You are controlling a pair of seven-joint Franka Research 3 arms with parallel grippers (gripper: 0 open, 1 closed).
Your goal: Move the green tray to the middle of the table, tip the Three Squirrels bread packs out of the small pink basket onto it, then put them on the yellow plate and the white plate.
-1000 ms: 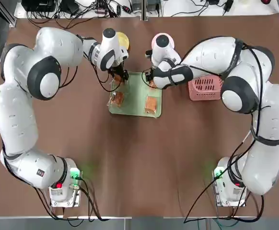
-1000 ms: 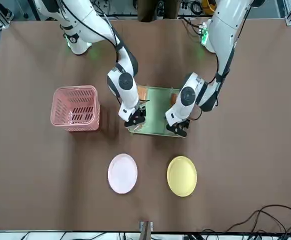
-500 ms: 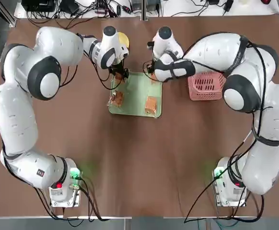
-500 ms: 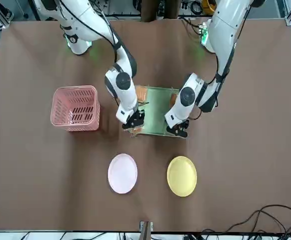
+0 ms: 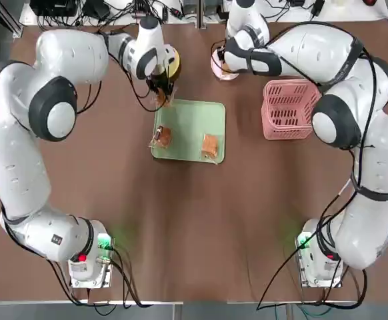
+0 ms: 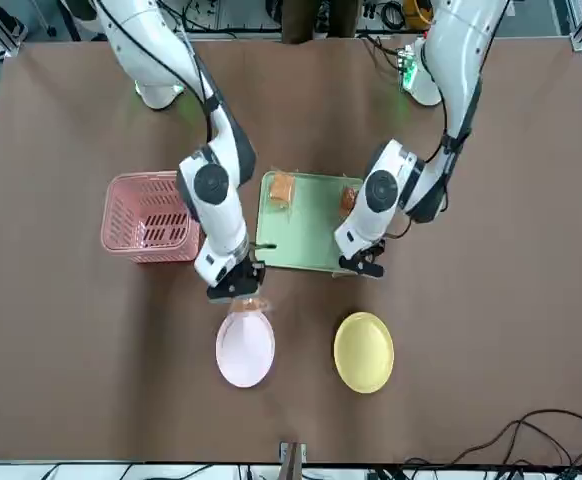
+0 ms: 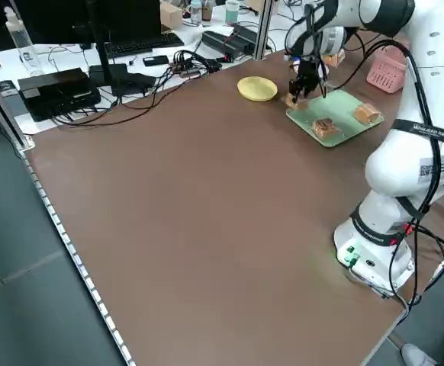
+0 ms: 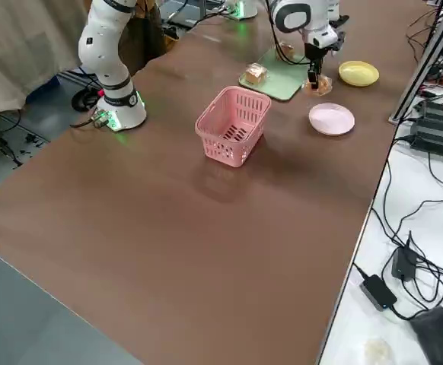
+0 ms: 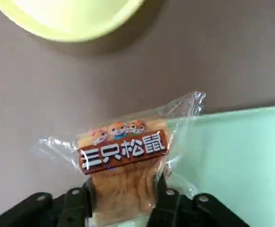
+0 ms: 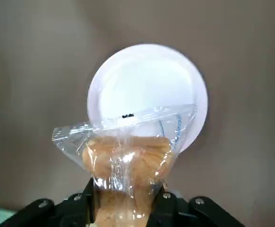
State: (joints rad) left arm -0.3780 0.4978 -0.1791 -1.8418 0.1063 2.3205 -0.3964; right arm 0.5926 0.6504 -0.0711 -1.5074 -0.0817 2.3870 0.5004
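Grippers left (image 9: 123, 208) and right (image 10: 128, 208), each clamped on a bread pack (image 9: 123, 179), near the plates; next, carry the packs over to the plates.

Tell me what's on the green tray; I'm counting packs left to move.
Two bread packs lie on the tray. The left gripper covers its far corner in the top view.

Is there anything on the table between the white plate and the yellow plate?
No. In the front view the round white plate and the round yellow plate sit apart, with only bare dark brown tabletop between them.
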